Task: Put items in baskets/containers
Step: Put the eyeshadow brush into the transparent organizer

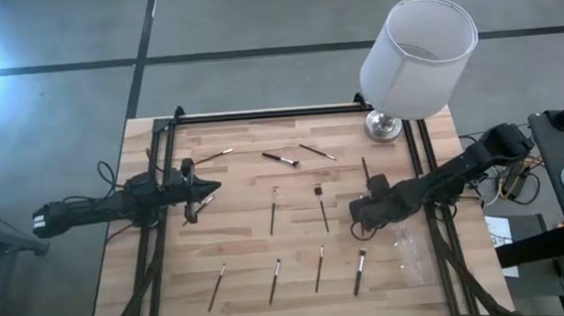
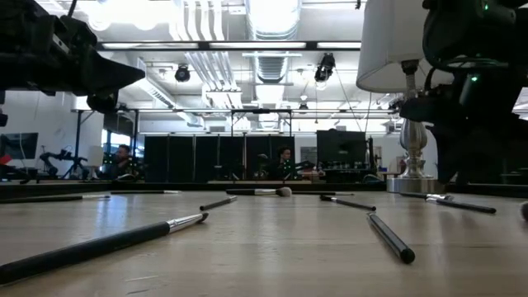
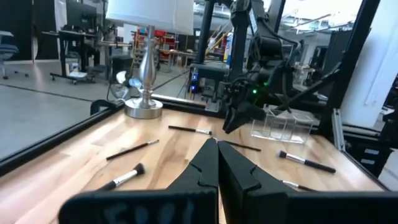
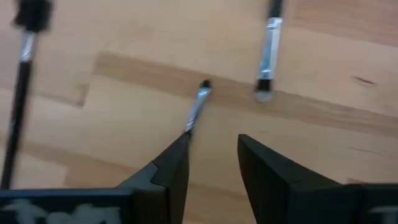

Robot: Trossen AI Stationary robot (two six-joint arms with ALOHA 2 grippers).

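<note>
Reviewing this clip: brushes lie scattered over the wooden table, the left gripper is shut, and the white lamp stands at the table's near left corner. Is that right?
Not quite. The white lamp stands at the far right corner of the wooden table, as the high view shows, not the near left. The rest holds: brushes lie scattered over the table and the left gripper is shut.

The right gripper (image 4: pixel 211 158) is hovering over the wooden tabletop (image 4: pixel 155 43) with its two dark fingers (image 4: pixel 264 171) standing apart, a gap of bare wood showing between them. A thin brush (image 4: pixel 197 109) with a silver ferrule is lying just beyond one fingertip, angled away. A second brush (image 4: pixel 268 53) is lying farther off, and a dark-handled third (image 4: pixel 18 87) is running along the view's edge.
</note>
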